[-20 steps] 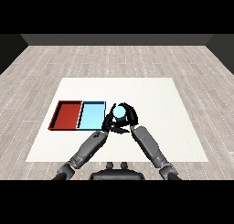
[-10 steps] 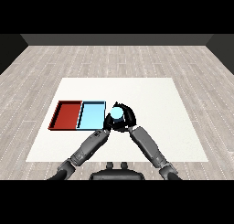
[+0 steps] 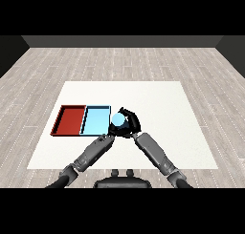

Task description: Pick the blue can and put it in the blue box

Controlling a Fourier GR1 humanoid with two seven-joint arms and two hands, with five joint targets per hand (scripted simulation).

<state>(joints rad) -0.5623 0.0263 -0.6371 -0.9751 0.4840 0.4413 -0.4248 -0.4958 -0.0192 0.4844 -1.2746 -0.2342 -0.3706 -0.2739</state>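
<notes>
- Carrying the blue can (image 3: 118,119) is the step in hand, as I judge it: the right hand (image 3: 129,123) is curled round the can, grasping it just beside the right edge of the blue tray (image 3: 95,121).
- The can is not yet inside the blue tray; it sits at the tray's right rim, and I cannot tell whether it is lifted off the white table (image 3: 167,109) or touching it.
- The left hand (image 3: 113,131) lies close under the can, at the blue tray's near right corner; whether its fingers are curled or straight I cannot tell.
- The red tray (image 3: 72,120) touches the blue tray's left side and holds nothing I can see.
- Next, the right hand would need to move left over the blue tray's floor, then lower and let go of the can; 1 short sideways move looks enough.
</notes>
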